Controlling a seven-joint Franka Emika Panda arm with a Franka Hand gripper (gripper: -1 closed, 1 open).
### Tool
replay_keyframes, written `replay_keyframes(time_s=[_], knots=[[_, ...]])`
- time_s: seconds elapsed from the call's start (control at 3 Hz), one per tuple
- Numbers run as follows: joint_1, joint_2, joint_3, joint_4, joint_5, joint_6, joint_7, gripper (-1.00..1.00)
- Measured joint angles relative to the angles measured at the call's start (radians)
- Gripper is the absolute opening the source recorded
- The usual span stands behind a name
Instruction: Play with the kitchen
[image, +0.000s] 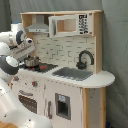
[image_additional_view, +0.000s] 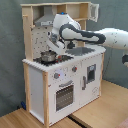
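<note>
The kitchen is a white and light-wood toy unit that shows in both exterior views. A small metal pot stands on its stovetop under the grey hood. My gripper hangs just above the pot, at its rim or handle. Whether it touches the pot does not show. The sink with its black faucet lies beside the stovetop. The oven door is closed, with red knobs above it.
A microwave cabinet and the upper shelf sit over the counter. My white arm reaches in across the sink from the second exterior view's right. A grey curtain stands behind the kitchen, over a wooden floor.
</note>
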Motion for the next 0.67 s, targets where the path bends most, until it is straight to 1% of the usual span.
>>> replay_keyframes(time_s=[0.33,0.67], knots=[[0.024,0.0,-0.015,0.04,-0.06,-0.062,-0.021,1.0],[0.088,0.0,-0.063,0.04,-0.116,-0.112,-0.019,1.0]])
